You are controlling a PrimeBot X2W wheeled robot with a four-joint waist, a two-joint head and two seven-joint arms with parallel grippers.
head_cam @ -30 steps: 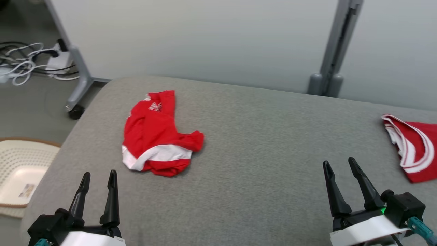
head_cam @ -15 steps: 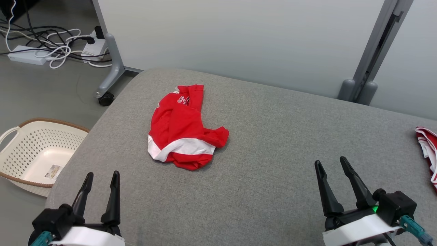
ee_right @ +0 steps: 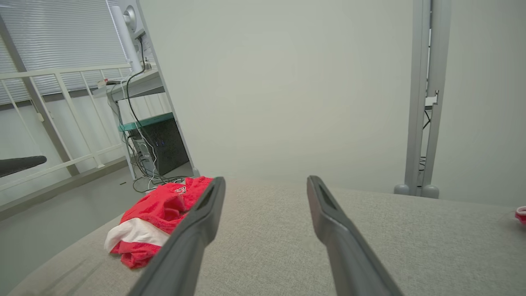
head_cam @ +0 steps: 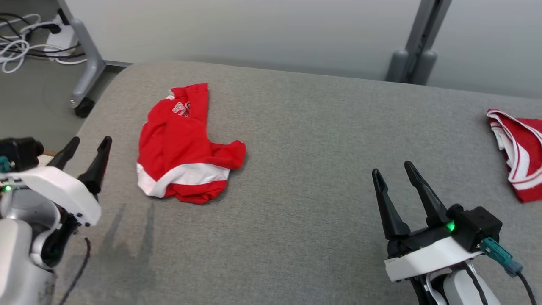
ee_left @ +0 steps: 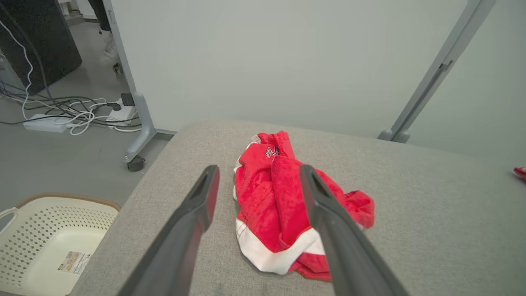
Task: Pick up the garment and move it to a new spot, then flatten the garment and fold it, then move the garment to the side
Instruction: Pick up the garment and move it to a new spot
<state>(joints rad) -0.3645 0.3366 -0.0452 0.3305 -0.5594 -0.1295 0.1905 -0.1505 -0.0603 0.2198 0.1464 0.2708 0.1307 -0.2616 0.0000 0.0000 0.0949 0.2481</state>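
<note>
Two grippers are ready and both are empty: we see the left gripper (head_cam: pixel 91 140) at nine o'clock of the head view and the right gripper (head_cam: pixel 391 168) at about five o'clock, each with its two dark fingers spread wide apart. The crumpled red garment with a white band (head_cam: pixel 182 148) lies on the grey padded fabric surface (head_cam: pixel 305 140), at about ten o'clock from its middle. From the left gripper it is at three o'clock and near, not touching; in the left wrist view it sits straight ahead at twelve o'clock, between the fingers. We judge that the first step is in hand, the pick-up, and the reach is not yet finished. The next move calls for the left gripper to go down onto a raised fold and to close there, taking enough cloth that it does not slip. A second red and white striped cloth (head_cam: pixel 518 161) at three o'clock is well apart; we think it should be left alone.
</note>
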